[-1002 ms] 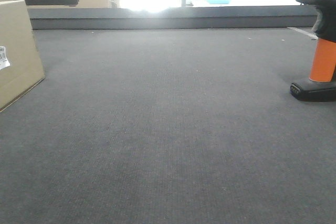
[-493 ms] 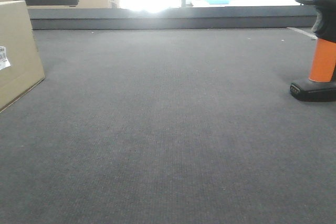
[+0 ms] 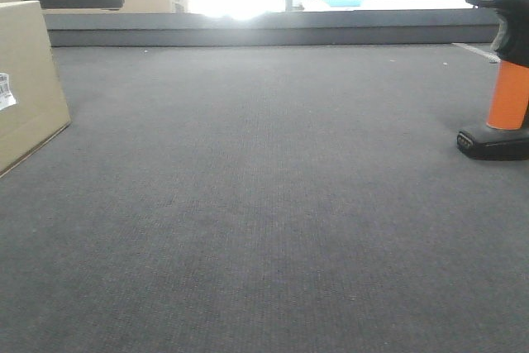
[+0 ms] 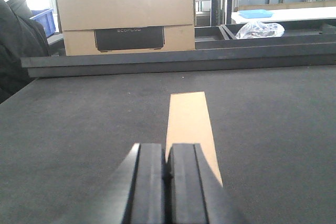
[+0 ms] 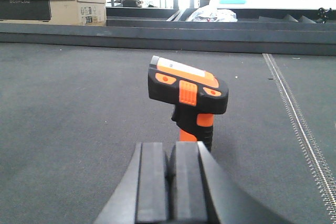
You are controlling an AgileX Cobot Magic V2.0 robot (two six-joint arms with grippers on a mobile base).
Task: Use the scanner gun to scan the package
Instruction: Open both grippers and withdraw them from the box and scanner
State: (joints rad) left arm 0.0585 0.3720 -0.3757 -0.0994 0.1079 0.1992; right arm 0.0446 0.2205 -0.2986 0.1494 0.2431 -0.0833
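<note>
The package is a brown cardboard box with a white label; it stands at the left edge of the front view [image 3: 25,80] and shows edge-on as a tan strip in the left wrist view [image 4: 188,124]. My left gripper [image 4: 167,153] is shut and empty, just short of the box's near end. The scanner gun, black with an orange handle, stands upright at the right edge of the front view [image 3: 504,64] and in the right wrist view [image 5: 188,88]. My right gripper [image 5: 170,153] is shut and empty, just in front of the scanner's handle.
Dark grey felt [image 3: 264,204] covers the table. A raised dark ledge [image 3: 264,29] runs along the back edge. A large cardboard box [image 4: 126,19] stands behind it. A metal track [image 5: 299,124] runs along the table at the right.
</note>
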